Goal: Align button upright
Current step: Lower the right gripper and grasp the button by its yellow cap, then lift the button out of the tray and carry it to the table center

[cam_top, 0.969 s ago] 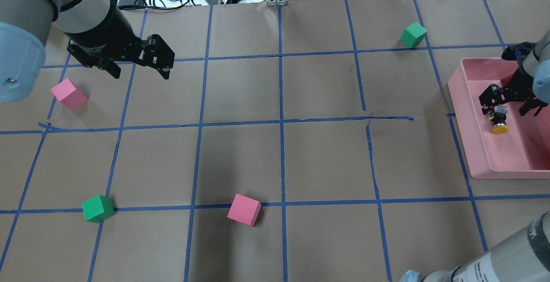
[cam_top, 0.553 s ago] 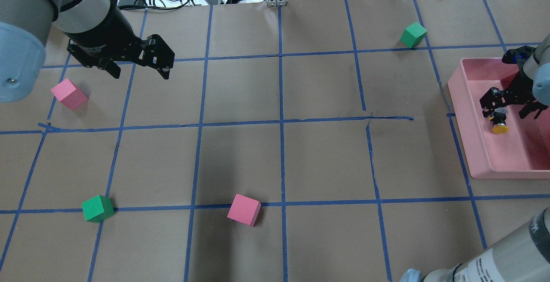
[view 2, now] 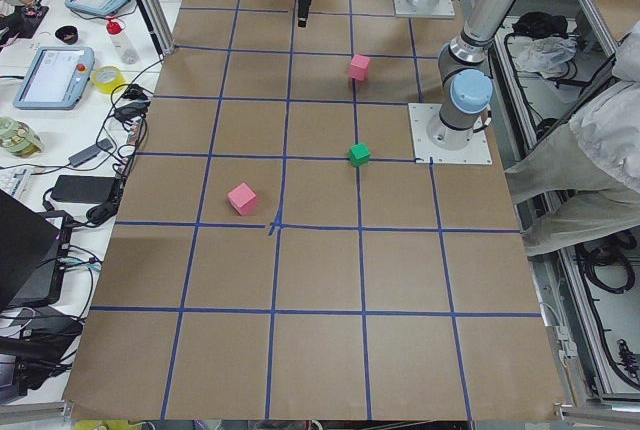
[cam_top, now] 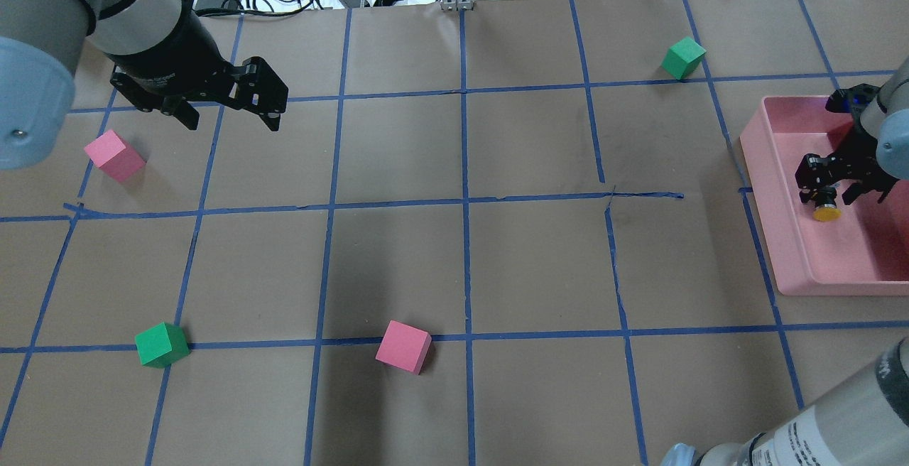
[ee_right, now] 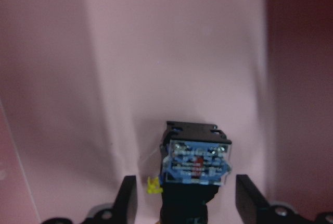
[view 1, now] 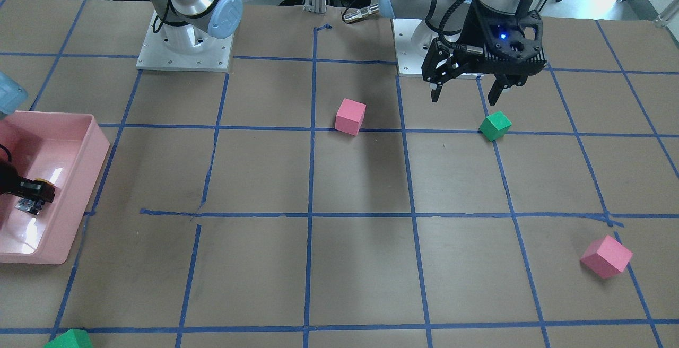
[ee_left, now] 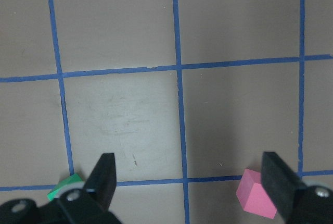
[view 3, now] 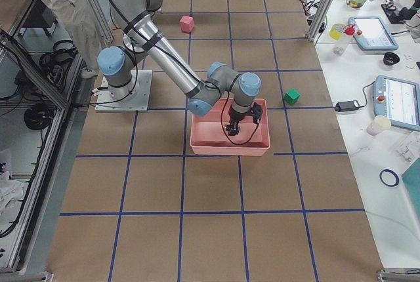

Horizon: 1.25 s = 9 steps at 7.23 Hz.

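- Over at the robot's right end of the worktop, a shallow pink tray sits on the brown paper, which is marked with a blue tape grid.
- The button lies on the tray floor near the wall that faces the middle of the worktop. It is on its side and not upright: the yellow cap points toward the robot and the grey terminal end points away.
- The right tool reaches down into the tray and straddles the button's black body, one finger on either side.
- From the right wrist camera the terminal end faces the lens. A clear gap shows between the body and each finger. The tool is released, not yet clamped on the button.
- The left tool hangs above the other end of the worktop with its fingers spread wide, grasping nothing, well apart from the tray.
- Four foam cubes rest on the paper:
  - a pink cube at the left end
  - a green cube on the near side
  - a second pink cube toward the near middle
  - a second green cube at the far side, near the tray's far corner but not touching it
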Available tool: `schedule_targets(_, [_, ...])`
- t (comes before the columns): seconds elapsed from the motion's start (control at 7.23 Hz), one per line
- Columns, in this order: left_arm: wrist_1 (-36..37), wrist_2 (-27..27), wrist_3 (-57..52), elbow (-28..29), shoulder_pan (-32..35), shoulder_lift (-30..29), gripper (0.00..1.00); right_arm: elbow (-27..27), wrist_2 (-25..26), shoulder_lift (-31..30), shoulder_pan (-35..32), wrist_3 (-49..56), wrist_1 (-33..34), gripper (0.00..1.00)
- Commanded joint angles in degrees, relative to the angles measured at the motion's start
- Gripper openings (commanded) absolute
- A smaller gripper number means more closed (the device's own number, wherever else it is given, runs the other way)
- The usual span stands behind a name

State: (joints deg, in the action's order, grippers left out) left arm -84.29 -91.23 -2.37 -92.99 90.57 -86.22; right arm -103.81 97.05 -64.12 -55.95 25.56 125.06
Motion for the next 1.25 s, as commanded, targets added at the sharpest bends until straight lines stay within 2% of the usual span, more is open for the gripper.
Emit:
schedule_targets(0.0, [0.00, 0.00, 0.00, 0.00, -0.05, 0.00, 1.00, 0.01, 0.07, -0.04, 0.05, 1.41, -0.25, 0.00])
schedule_targets(0.55, [-0.09, 0.00, 0.00, 0.00, -0.05, 0.00, 1.00, 3.69, 0.07, -4.86, -0.03, 3.80, -2.44, 0.00])
schedule_targets(0.97, [-0.09, 0.00, 0.00, 0.00, -0.05, 0.00, 1.00, 8.79, -2.56, -7.84, -1.78, 3.54, -11.39, 0.00])
schedule_targets(1.11, [-0.09, 0.00, 0.00, 0.00, -0.05, 0.00, 1.00, 9.41, -2.05, -9.77, -4.14, 3.10, -12.98, 0.00])
